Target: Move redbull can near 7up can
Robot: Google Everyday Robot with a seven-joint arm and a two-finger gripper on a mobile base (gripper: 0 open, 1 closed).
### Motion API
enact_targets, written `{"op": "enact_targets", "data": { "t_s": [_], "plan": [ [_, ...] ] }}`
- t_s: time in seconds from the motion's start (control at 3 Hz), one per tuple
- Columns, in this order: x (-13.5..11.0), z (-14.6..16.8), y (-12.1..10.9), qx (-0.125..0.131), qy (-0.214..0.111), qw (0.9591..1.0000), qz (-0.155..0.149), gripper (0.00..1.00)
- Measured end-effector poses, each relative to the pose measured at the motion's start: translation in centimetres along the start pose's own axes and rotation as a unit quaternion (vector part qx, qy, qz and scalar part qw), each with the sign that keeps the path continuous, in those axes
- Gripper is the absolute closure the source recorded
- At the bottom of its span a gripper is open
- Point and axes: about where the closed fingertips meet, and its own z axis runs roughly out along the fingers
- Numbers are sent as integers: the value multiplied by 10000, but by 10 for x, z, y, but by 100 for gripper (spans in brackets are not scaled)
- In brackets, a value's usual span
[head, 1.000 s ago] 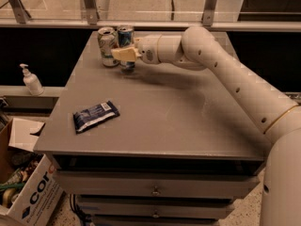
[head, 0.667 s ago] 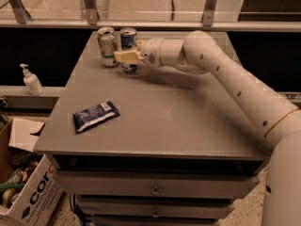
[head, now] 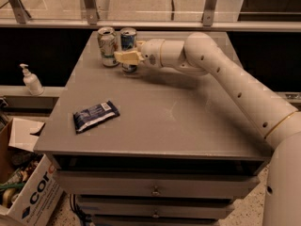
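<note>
The redbull can [head: 128,39], slim and blue-silver, stands upright at the far left of the grey table [head: 188,117]. The 7up can [head: 107,46], wider, white with green marks, stands right beside it on its left, nearly touching. My gripper [head: 126,57] reaches in from the right, and its cream fingers [head: 123,56] are opening around the redbull can's lower half. The can's base shows just below the fingers, on or close to the table.
A dark blue snack packet [head: 95,116] lies on the table's front left. A white pump bottle [head: 31,80] stands on a ledge to the left. A cardboard box [head: 28,192] sits on the floor at lower left. Drawers are below the tabletop.
The gripper and the redbull can have shifted slightly to the right and down, staying beside the 7up can. The 7up can and the packet have not moved.
</note>
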Motion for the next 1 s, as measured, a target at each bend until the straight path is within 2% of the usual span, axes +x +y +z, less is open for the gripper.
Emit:
{"op": "enact_targets", "data": {
  "t_s": [1.0],
  "plan": [
    [-2, 0, 0, 0, 0, 10000, -1, 13]
  ]
}}
